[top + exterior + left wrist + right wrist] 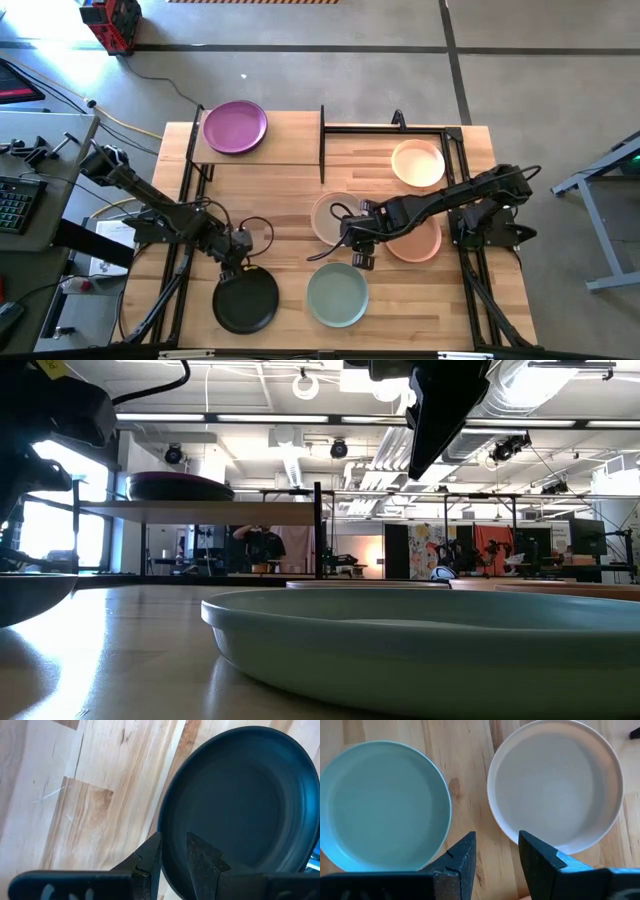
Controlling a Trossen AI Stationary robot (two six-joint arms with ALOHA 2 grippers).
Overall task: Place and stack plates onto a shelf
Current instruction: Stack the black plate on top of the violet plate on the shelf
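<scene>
A black plate (246, 300) hangs near the table's near edge, with my left gripper (240, 263) at its far rim, shut on it. The pale sage green plate (337, 294) sits to its right. The beige plate (330, 215), the terracotta plate (418, 240) and the cream plate (418, 163) rest flat farther back. The purple plate (235, 127) lies on the shelf (260, 155) at the far left. My right gripper (360, 252) hovers open above the bare wood between the sage plate (382, 805) and the beige plate (557, 785). No other black plate shows. My left gripper (174, 862) holds the black plate by its rim (167, 845), on the plate's far side. One finger (200, 862) is inside the dish and one finger (150, 862) outside. The fingers come slanting down from the far left. The plate is lifted off the table.
The shelf's black upright bars (322, 145) stand beside the plank, and a black frame (455, 150) runs along the table's right side. Bare tabletop (290, 200) lies between the shelf and the near plates. Beyond the table, a person (262, 545) stands far off in the room.
</scene>
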